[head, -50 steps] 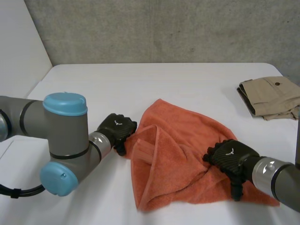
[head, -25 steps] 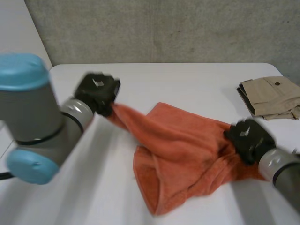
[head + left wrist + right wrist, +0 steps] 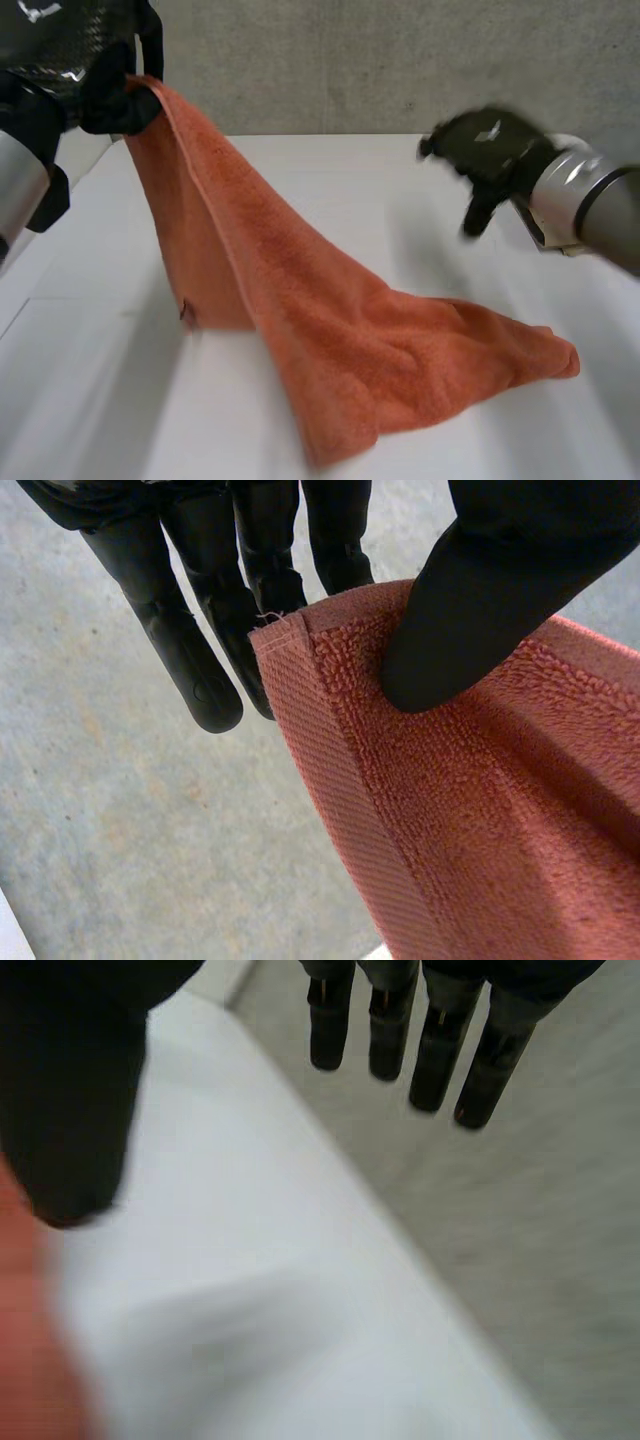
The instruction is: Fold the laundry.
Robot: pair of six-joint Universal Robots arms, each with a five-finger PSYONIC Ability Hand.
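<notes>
Now left hand (image 3: 70,60) pinches hemmed corner of nubby orange towel (image 3: 300,300), hoisted into a draped triangle; right hand (image 3: 490,150), fingers straight, has released it.

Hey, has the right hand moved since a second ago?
Yes. The right hand has left the towel and risen toward the far edge of the table.

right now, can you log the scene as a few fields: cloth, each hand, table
cloth: orange towel, one corner held high, the rest draping down onto the table, lower end lying crumpled there
left: left hand raised well above the table, thumb and fingers pinching the towel's corner
right: right hand in the air over the table's far right side, fingers straight, holding nothing, apart from the towel
surface: white table
</notes>
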